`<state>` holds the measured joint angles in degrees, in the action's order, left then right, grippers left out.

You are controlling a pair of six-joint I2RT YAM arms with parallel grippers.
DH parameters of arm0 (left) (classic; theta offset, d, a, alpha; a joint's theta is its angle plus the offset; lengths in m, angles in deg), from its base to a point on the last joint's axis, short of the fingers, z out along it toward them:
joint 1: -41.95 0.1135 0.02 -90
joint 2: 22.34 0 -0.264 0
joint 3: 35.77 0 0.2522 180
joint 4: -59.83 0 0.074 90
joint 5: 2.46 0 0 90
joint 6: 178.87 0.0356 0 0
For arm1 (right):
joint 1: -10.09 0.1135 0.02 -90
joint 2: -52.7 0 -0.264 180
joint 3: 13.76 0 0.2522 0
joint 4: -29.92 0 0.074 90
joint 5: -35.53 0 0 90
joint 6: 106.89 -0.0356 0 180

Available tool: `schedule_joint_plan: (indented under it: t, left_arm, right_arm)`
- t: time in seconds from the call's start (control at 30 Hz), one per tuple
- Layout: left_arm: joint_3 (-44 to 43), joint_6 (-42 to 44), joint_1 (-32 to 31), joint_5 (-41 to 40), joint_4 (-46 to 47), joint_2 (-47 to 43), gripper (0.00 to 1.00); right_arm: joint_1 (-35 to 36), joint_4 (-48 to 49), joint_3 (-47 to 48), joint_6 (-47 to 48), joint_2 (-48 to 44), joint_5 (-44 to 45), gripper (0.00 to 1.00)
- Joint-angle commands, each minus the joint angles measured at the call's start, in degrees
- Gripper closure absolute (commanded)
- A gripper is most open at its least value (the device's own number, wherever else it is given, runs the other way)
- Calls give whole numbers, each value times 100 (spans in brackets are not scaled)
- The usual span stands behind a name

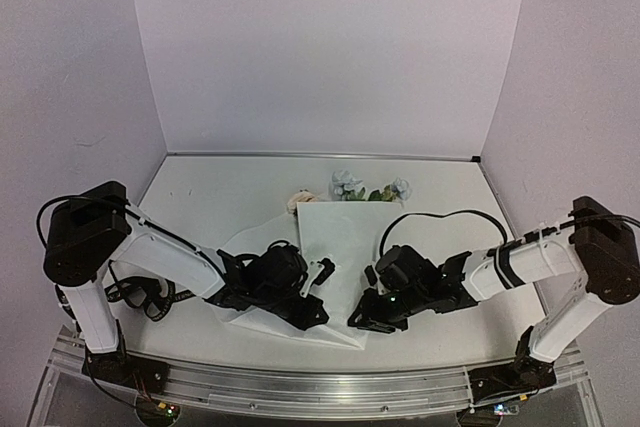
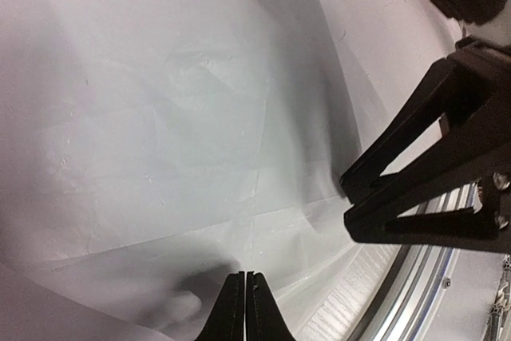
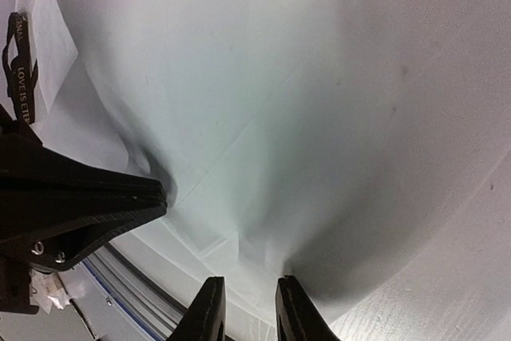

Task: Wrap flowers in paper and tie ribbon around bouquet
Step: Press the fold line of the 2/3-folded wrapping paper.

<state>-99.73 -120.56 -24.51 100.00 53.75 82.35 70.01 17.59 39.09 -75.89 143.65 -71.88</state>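
One paper sheet (image 1: pixel 340 237), one ribbon (image 3: pixel 20 85), three blooms (image 1: pixel 345 184), two claws (image 2: pixel 245 309) (image 3: pixel 249 309)

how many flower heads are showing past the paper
3, at the far edge of the paper: cream bloom left, pale blue bloom middle, second pale blue bloom right. More may hide under it.
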Motion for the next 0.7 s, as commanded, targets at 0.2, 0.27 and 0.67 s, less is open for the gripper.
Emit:
schedule_joint_plan:
  t: [0.2,0.27,0.67]
  left_arm:
    - [113,-233,-41,-161,82,233,100]
    - [117,-255,-39,-215,26,271,100]
    - [63,-252,-35,-286,-294,440,100]
  right_arm:
    - [-386,314,-283,-244,208,-114,77]
    - [-470,392,-271,-291,290,-151,77]
    - [-1212,598,-104,-498,532,-484,77]
